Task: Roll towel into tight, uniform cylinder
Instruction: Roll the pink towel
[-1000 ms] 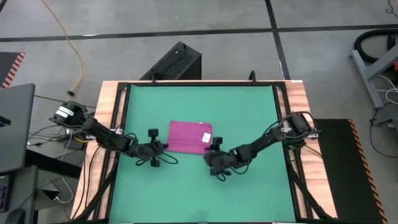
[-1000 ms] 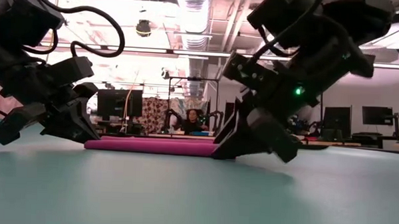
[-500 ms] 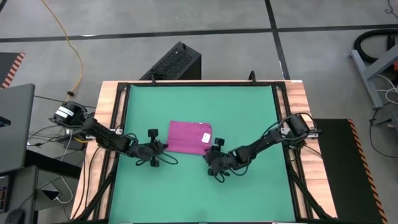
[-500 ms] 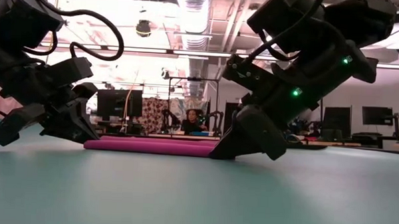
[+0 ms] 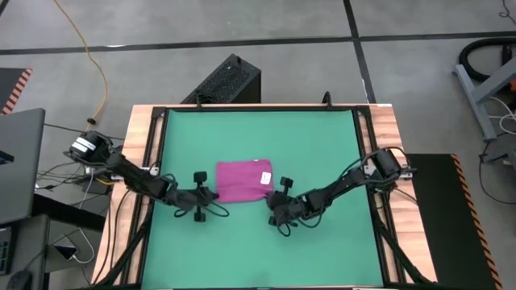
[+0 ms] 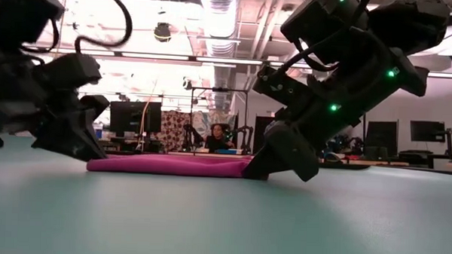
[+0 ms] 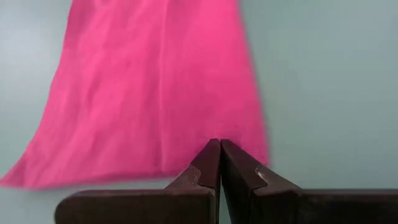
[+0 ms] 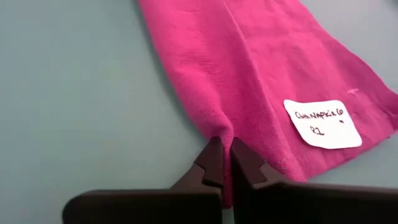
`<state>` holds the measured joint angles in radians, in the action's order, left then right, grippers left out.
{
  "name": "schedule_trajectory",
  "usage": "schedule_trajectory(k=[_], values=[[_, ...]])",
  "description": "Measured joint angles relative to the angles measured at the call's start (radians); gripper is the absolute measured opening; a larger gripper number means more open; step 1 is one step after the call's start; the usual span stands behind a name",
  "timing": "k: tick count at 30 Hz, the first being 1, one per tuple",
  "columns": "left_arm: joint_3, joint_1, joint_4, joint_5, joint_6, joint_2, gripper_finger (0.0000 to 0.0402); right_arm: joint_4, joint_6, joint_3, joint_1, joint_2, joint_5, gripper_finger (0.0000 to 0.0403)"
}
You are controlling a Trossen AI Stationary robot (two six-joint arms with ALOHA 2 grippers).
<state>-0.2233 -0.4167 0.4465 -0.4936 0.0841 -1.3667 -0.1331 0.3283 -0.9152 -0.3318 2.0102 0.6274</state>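
The magenta towel (image 5: pixel 242 179) lies flat on the green mat (image 5: pixel 258 133) near the table's middle, its white tag (image 8: pixel 322 123) by the middle of the right edge. My left gripper (image 5: pixel 213 194) sits low at the towel's near left corner, shut on its edge. My right gripper (image 5: pixel 269 201) is low at the near right corner beside the tag, also shut on the edge. In the low view the towel (image 6: pixel 168 164) shows as a thin pink band between both grippers. My left gripper pinches the towel's near edge (image 7: pixel 205 163) close to its left corner between the two fingertips, coming in low and slanting from the left. The cloth lies flat on the mat. My right gripper pinches the towel's near edge (image 8: pixel 219 132) close to its right corner. The fingers come in low and slanting from the right. A small pucker of cloth rises at the fingertips, and the rest lies flat on the mat.
Wooden rails (image 5: pixel 147 161) frame the mat on both sides. A black box (image 5: pixel 230 80) stands on the floor beyond the far edge, and a laptop (image 5: pixel 16 161) sits off to the left. A person (image 6: pixel 214 134) sits far back in the room.
My right gripper has shut on the towel's near edge beside the tag, after standing open there. My left gripper has drawn slightly toward the table's near edge, and the towel's left end has slid a little with it.
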Motion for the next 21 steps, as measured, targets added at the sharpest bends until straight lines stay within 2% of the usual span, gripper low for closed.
schedule_trajectory(k=[7, 10, 14, 21], values=[[-0.073, -0.081, -0.096, -0.012, 0.008, 0.057, 0.0002, 0.075, 0.004, -0.049, -0.039, -0.004, -0.019, 0.0017], [-0.094, -0.105, -0.125, -0.069, -0.008, 0.078, 0.0002, 0.103, 0.012, -0.068, -0.055, -0.005, -0.037, 0.0017], [-0.091, -0.111, -0.076, -0.171, -0.065, 0.065, 0.0002, 0.143, 0.015, -0.100, -0.082, -0.005, -0.061, 0.0017], [-0.066, -0.082, 0.062, -0.161, -0.113, -0.017, 0.0002, 0.208, 0.030, -0.147, -0.128, -0.003, -0.074, 0.0017]])
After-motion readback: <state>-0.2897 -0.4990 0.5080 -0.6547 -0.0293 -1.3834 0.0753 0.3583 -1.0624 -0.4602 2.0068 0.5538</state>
